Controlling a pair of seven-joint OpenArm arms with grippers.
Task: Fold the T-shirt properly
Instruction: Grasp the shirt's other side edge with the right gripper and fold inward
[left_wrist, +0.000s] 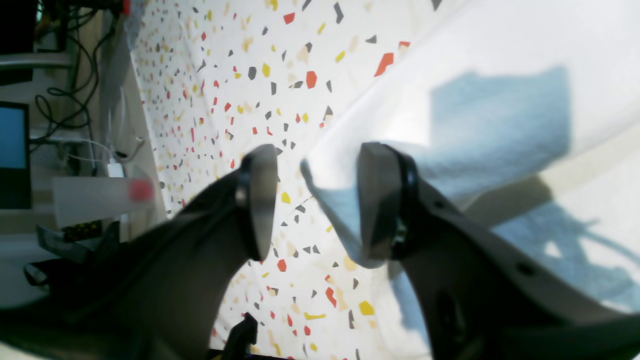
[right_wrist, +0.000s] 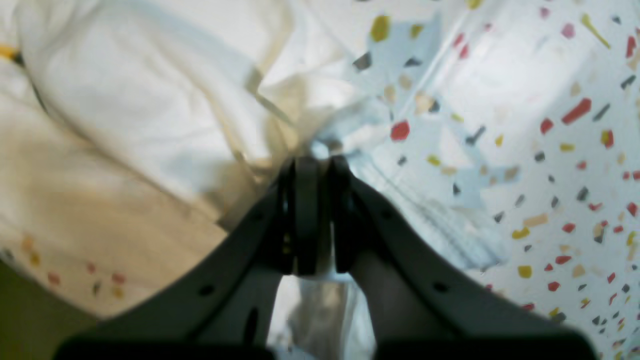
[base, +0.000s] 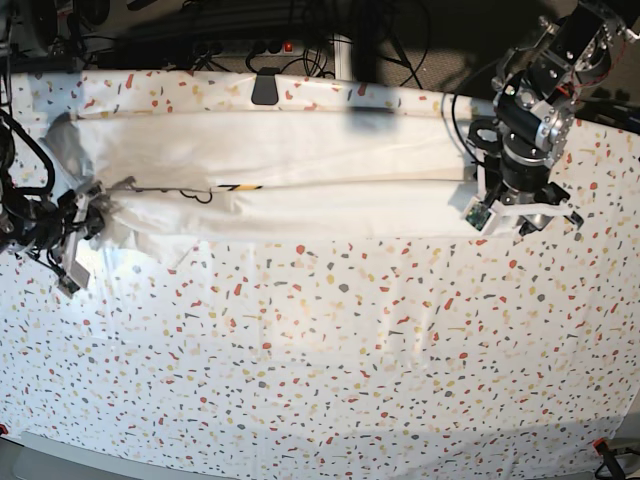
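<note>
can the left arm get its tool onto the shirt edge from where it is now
Probably yes. The left tool is open, both fingers still well above the T-shirt edge, nothing between them; the right tool is shut on the other end.

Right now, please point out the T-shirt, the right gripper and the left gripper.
T-shirt (base: 300, 160): base view, upper folded layer.
Right gripper (right_wrist: 320, 162): right wrist view, shut fingertips pinching fabric.
Left gripper (left_wrist: 317, 200): left wrist view, gap between open fingers.

No text, label, brand or number can be read in any view. On the T-shirt (base: 260, 170), lying folded along the far edge of the worktop (base: 320, 360), only a thin sliver of dark and yellow print peeks out at the fold, too little to read.
</note>
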